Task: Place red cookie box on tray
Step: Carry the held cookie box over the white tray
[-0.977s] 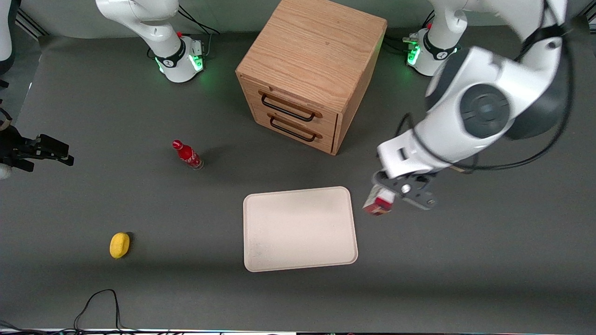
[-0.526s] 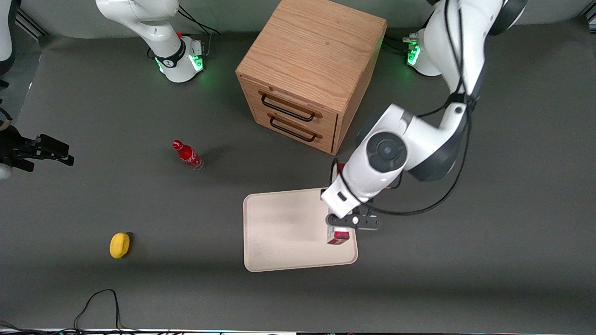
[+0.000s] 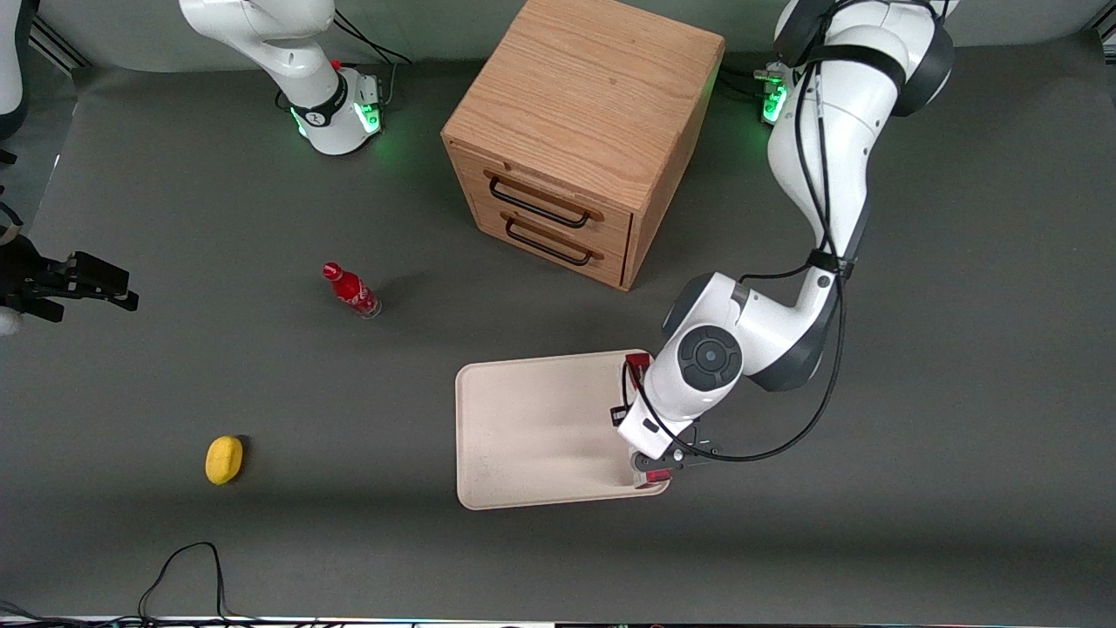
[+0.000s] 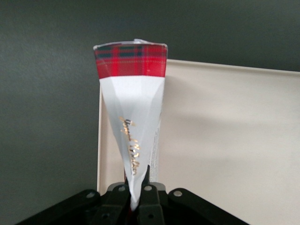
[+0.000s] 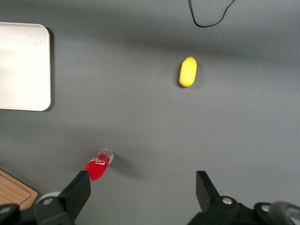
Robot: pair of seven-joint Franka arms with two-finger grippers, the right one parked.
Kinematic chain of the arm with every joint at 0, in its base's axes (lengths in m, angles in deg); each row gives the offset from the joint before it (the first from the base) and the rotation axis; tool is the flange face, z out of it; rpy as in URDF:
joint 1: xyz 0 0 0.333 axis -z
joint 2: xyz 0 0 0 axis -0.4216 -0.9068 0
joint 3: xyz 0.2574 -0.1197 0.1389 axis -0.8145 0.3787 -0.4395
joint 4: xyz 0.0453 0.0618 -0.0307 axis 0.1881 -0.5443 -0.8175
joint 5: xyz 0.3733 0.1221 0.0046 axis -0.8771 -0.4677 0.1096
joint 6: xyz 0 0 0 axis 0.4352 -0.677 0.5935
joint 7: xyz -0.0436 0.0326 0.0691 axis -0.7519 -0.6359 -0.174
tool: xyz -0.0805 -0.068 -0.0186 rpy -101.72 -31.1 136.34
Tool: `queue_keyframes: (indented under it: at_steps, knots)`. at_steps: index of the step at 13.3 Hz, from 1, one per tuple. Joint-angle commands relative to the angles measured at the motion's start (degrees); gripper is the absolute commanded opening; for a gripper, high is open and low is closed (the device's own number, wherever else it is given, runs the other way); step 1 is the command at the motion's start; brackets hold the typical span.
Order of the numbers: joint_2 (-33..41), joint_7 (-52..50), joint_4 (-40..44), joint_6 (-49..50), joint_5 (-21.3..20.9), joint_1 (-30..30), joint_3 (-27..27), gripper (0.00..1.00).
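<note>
The red cookie box (image 4: 133, 117) is gripped at one end by my left gripper (image 4: 136, 190), whose fingers are shut on it. In the wrist view its white panel and red tartan end point away from the gripper, along the edge of the cream-white tray (image 4: 225, 140). In the front view the gripper (image 3: 660, 467) is low over the tray (image 3: 532, 427), at the edge toward the working arm's end. The wrist hides most of the box; red bits (image 3: 639, 366) show. I cannot tell whether the box touches the tray.
A wooden two-drawer cabinet (image 3: 580, 139) stands farther from the front camera than the tray. A small red bottle (image 3: 350, 290) and a yellow object (image 3: 224, 459) lie toward the parked arm's end. A black cable (image 3: 183, 567) lies near the table's front edge.
My left gripper carried the box from beside the tray to over the tray's edge. It then moved nearer the front camera and lower.
</note>
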Motion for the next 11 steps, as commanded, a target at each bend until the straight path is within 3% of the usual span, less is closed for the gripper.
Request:
queue_keyframes:
  at_steps: [1, 8, 9, 11]
  knots:
    - [-1.03, -3.13, 0.75, 0.05, -1.72, 0.89, -0.35, 0.0]
    - [-0.6, -3.14, -0.22, 0.14, -3.48, 0.98, -0.35, 0.01]
    - [-0.07, -2.96, -1.18, 0.14, -4.53, 0.8, -0.26, 0.94]
    - [0.28, -3.39, -1.37, 0.14, -4.81, 0.8, -0.26, 1.0]
